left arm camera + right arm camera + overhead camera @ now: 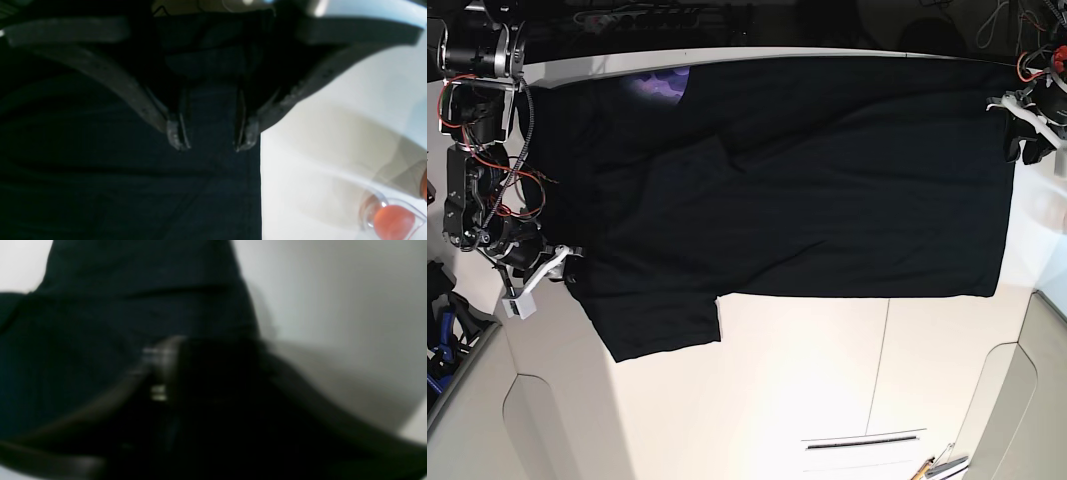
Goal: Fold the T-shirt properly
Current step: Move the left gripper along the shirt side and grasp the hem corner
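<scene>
**T-shirt laid flat; both arms at opposite ends**

The white table (807,360) carries the large plain black short-sleeved cloth T-shirt (807,180), spread lengthwise across its far half, one sleeve reaching toward the near side. A small purple-blue printed patch (659,86) peeks out at a turned corner at the far edge.

The left gripper (211,141) hangs over the shirt's straight edge where cloth meets table; its jaws are spread with nothing between them. The right gripper (567,268) sits at the other end of the shirt, by the sleeve. Its wrist view is blurred and dark, but it is partly spread, not pinching cloth.

Judgement: the step is getting hold of both ends before a fold. Do it well by lowering each set of jaws squarely over the edge, catching both layers, then lifting together so the cloth stays taut and unskewed.

No readable brand, label or writing anywhere.
</scene>
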